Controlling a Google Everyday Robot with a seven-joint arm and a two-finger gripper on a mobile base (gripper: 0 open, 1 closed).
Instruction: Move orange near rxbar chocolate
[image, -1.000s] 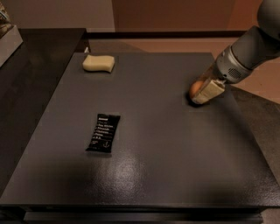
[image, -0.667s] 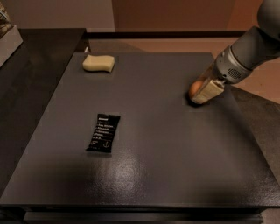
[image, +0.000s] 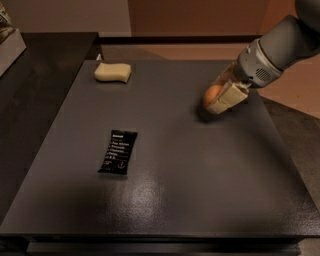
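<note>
Tabletop (image: 200, 190) in dark grey filled most of the view, w/ a soft glare patch on its near half. Nearest item was the rxbar chocolate (image: 118, 151), lying flat at left-centre of the surface, long axis running roughly near-to-far, white text facing up. Further back & to the right, well apart from the bar, was the orange (image: 210, 93), pinched in the end effector (image: 215, 100). One pale finger (image: 227, 98) pressed along its right/near side, the other was mostly hidden behind the fruit, so approx half the orange showed on the left. A dark shadow lay on the tabletop just below & left of the fruit; couldn't tell whether the orange touched the surface or hung just above it. The grey arm (image: 280, 47) came in from the upper right corner, angled down-left to the wrist. Farthest back, near the left rear corner of the tabletop, a pale yellow sponge (image: 113, 72) lay flat, well apart from both bar & orange. Left of the tabletop ran a black counter (image: 45, 85), w/ a pale box-like thing (image: 10, 45) at the far left edge, only partly in view.
</note>
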